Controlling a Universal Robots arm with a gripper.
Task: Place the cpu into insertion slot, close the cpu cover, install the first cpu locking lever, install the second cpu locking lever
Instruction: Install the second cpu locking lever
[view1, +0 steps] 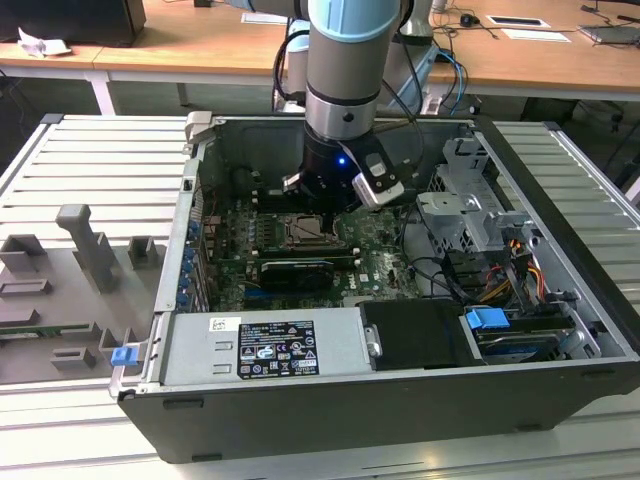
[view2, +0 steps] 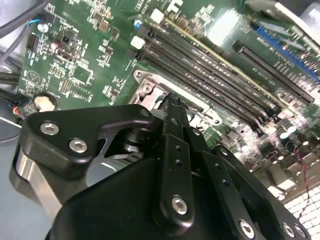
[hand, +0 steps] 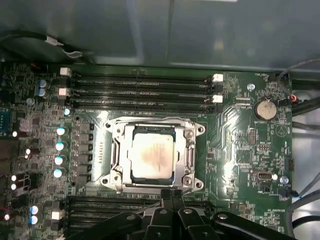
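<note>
In the first wrist view the cpu (hand: 150, 155), a pale silver square, lies flat in the insertion slot (hand: 199, 131) on the green board. The cpu cover (hand: 119, 141), a silver frame, lies down around it. A thin metal lever (hand: 150, 119) runs along one edge of the socket. My gripper (hand: 171, 196) is shut, its black fingers pressed together with nothing seen between them. Its tips stand at the socket's opposite edge, just off the cover. In the second wrist view the gripper (view2: 172, 102) points at the socket's silver corner (view2: 146, 88). In the exterior view the gripper (view1: 318, 208) hangs over the socket (view1: 305, 231).
Long black memory slots (hand: 140, 92) flank the socket on two sides. A long black card (view1: 295, 270) lies near it, with a drive cage (view1: 470, 215) and cables at the exterior view's right. The case walls (view1: 185, 250) enclose the board. A coin battery (hand: 265, 109) sits nearby.
</note>
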